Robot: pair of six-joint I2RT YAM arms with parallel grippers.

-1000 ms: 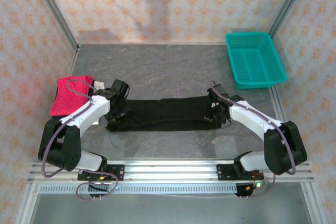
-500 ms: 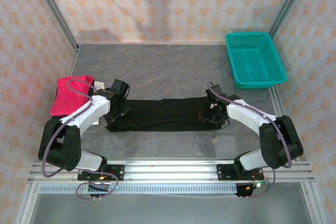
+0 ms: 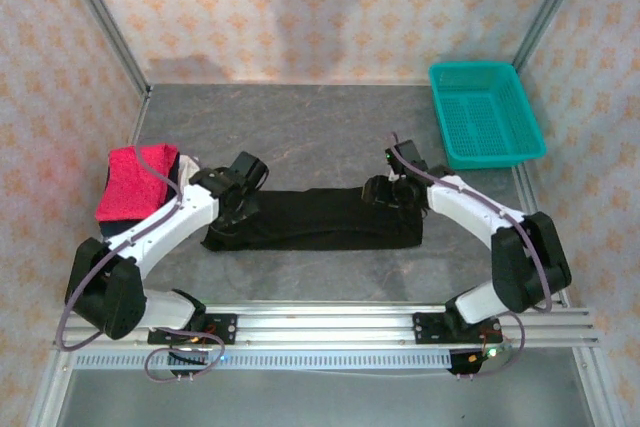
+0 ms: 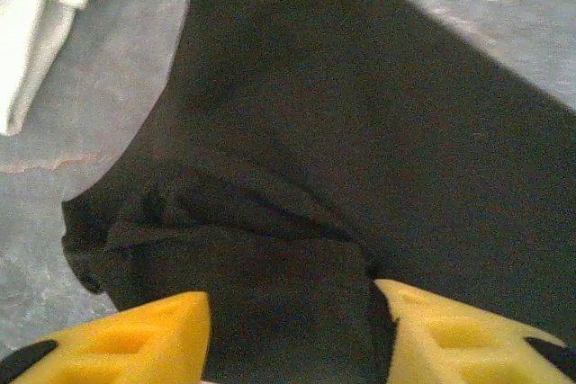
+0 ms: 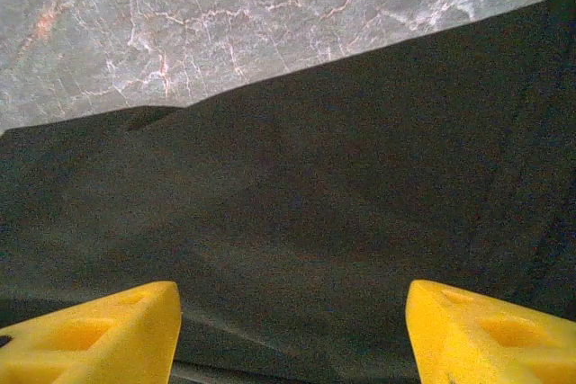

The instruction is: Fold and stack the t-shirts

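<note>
The black t-shirt is lying strip-folded on the counter. The left tool, jaws apart, is straddling its bunched left end; the right tool is gaping over the right end. Both should be catching every layer.

Soft, even light from above; faint shadows on the back wall. Both wrist views are grainy, the black t-shirt dim, its folds murky.

A robotics test cell (lab-like): patterned backdrop walls, aluminium mounting rails, grey marbled tabletop.
</note>
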